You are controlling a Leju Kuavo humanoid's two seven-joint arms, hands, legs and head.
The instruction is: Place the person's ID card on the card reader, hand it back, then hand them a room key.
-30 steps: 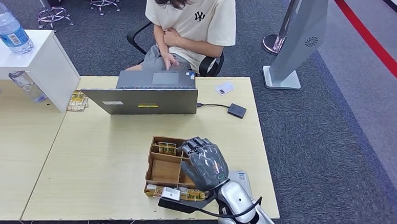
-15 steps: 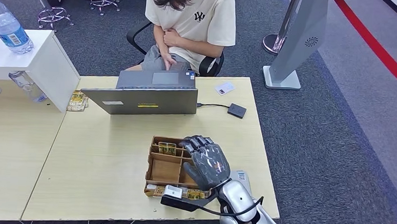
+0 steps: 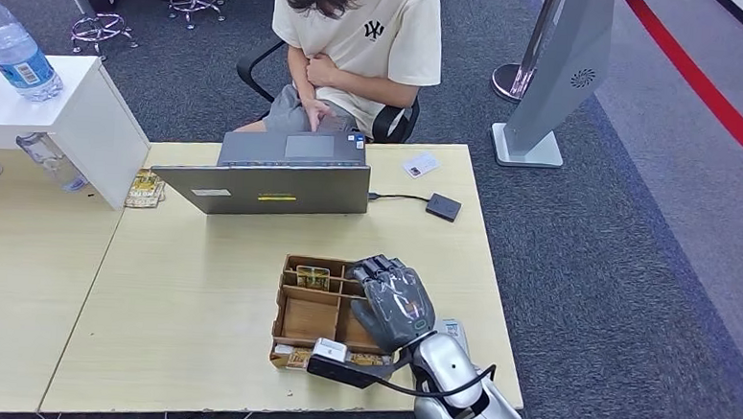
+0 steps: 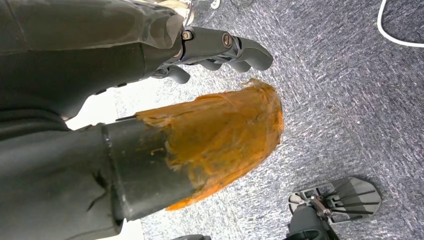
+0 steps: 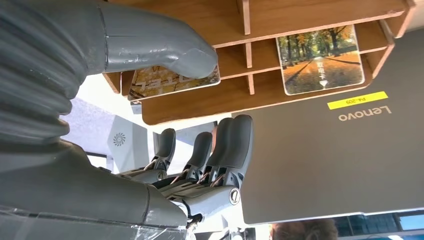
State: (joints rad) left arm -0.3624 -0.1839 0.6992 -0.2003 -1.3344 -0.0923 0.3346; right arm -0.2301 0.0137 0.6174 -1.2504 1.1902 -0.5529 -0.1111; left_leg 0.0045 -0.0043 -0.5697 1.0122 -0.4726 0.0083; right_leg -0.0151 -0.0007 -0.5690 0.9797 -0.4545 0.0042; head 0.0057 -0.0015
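While an ID card [image 3: 421, 164] lies at upper centre near the person [image 3: 358, 36], the right hand [image 3: 393, 303], fingers apart and holding nothing, hovers over the key-card tray [image 3: 290, 313]; the handover seems left.

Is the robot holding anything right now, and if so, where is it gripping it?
Nothing is held. The right hand hovers open over the wooden card tray, thumb near a card but not pinching it. The left hand hangs with nothing in it.
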